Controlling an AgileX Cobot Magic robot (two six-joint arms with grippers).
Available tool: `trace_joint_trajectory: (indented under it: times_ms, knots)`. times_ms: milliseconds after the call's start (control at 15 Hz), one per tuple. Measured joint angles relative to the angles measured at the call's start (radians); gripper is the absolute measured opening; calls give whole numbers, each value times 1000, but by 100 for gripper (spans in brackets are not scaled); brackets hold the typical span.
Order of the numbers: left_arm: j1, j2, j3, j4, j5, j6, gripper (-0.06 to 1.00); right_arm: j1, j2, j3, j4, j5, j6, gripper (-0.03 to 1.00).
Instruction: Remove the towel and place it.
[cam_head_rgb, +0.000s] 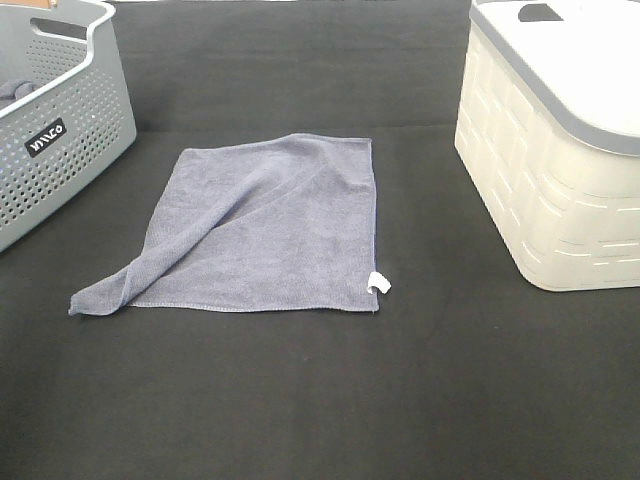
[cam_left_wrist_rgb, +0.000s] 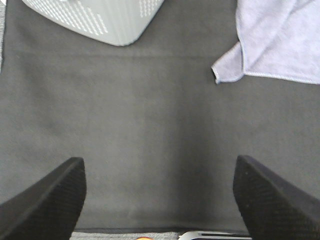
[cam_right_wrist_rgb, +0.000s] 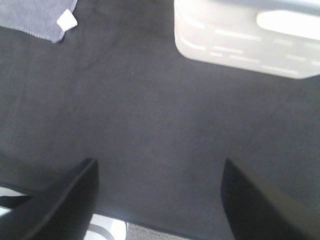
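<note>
The slate-grey towel (cam_head_rgb: 260, 225) lies spread on the black table mat between two baskets, with a diagonal fold and a small white tag (cam_head_rgb: 379, 283) at its near right corner. Its pointed near left corner shows in the left wrist view (cam_left_wrist_rgb: 280, 45). Its tagged corner shows in the right wrist view (cam_right_wrist_rgb: 42, 17). My left gripper (cam_left_wrist_rgb: 159, 200) is open and empty above bare mat, short of the towel. My right gripper (cam_right_wrist_rgb: 159, 200) is open and empty above bare mat. Neither gripper shows in the exterior high view.
A grey perforated basket (cam_head_rgb: 55, 110) stands at the far left, seen too in the left wrist view (cam_left_wrist_rgb: 100, 17). A cream basket with a grey rim (cam_head_rgb: 560, 150) stands at the right, seen too in the right wrist view (cam_right_wrist_rgb: 245, 37). The black mat (cam_head_rgb: 320, 400) covers the table.
</note>
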Motion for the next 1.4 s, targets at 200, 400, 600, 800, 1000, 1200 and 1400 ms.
trace_joint_trajectory:
  times_ms: [200,400,600,800,1000,1200,1400]
  knots:
    - [0,-164,123,0,0,0,76,0,-125,106,11,0,0,69]
    - [0,-298,193,0,1,-2,76,0,-225,189,18,-2,0,69]
    - [0,-407,236,0,0,-8,76,0,-318,273,21,-34,0,69]
    - [0,-505,284,0,0,-20,76,0,-420,347,63,-65,-38,69]
    - [0,-603,311,-8,-2,-22,76,0,-508,393,82,-79,-44,69]
    - [0,-696,311,-9,-4,-22,76,0,-576,400,84,-82,-45,69]
    - [0,-714,312,-9,-18,-22,76,0,-643,400,85,-84,-45,69]
